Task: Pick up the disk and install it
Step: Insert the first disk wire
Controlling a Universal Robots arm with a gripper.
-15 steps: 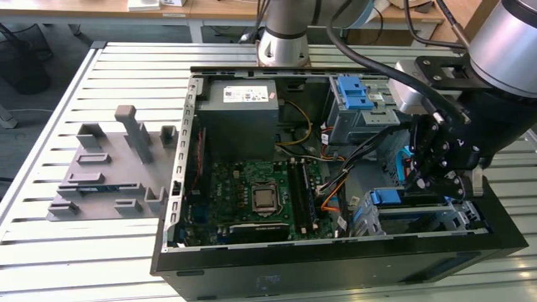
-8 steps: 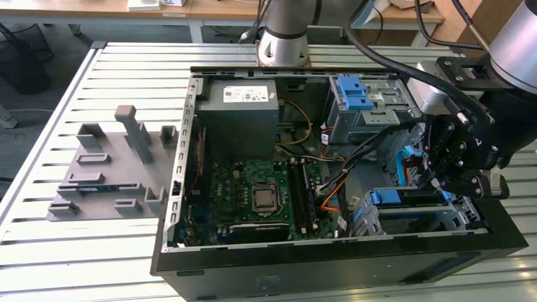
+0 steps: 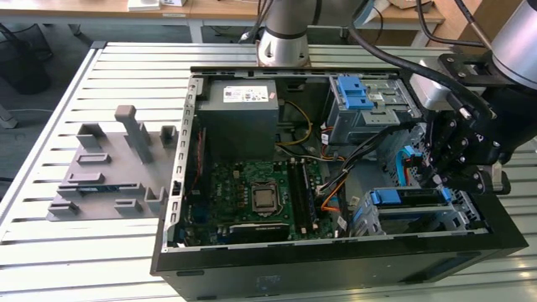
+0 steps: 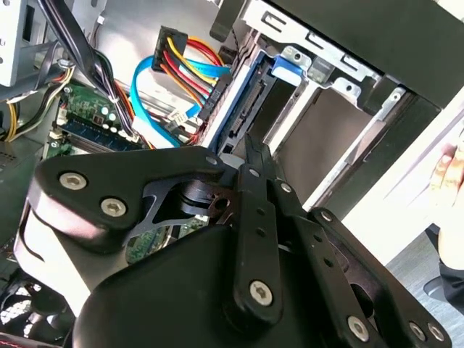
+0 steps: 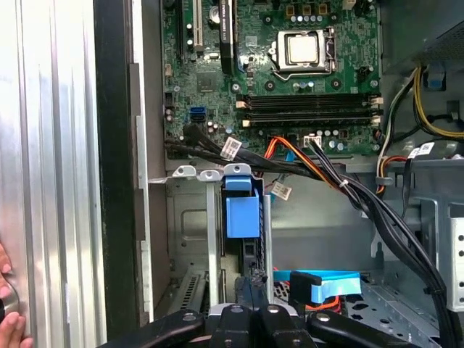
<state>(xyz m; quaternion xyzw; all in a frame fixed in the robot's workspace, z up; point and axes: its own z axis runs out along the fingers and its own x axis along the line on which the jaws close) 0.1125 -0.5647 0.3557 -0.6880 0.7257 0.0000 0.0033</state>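
Exterior view: an open computer case (image 3: 336,267) lies on its side on a slatted metal table (image 3: 126,56), with a grey fixture plate (image 3: 109,170) beside it on the exterior view's left. Inside are the motherboard (image 3: 260,195) and a grey power supply (image 3: 239,116). The gripper (image 3: 457,179) hangs over the case's edge on the exterior view's right, just beside the lower drive cage (image 3: 457,217). The disk (image 3: 409,196) stands on edge in that cage, only its blue-framed upper edge visible. A second blue latch (image 3: 353,93) sits on the upper cage

Second wrist view: the gripper (image 4: 255,148) has its two fingers drawn together to a single tip, and whether anything thin is pinched there cannot be told. The tip lies close to the blue rail of the disk (image 4: 241,98), which is seated in the metal cage (image 4: 326,130). Coloured cables (image 4: 185,61) run past. Part of a person's hand (image 4: 451,167) rests outside the case

First wrist view: the gripper (image 5: 254,290) points at the disk (image 5: 241,212), edge-on in its slot, below the motherboard (image 5: 290,65). A person's fingertips (image 5: 6,304) touch the table
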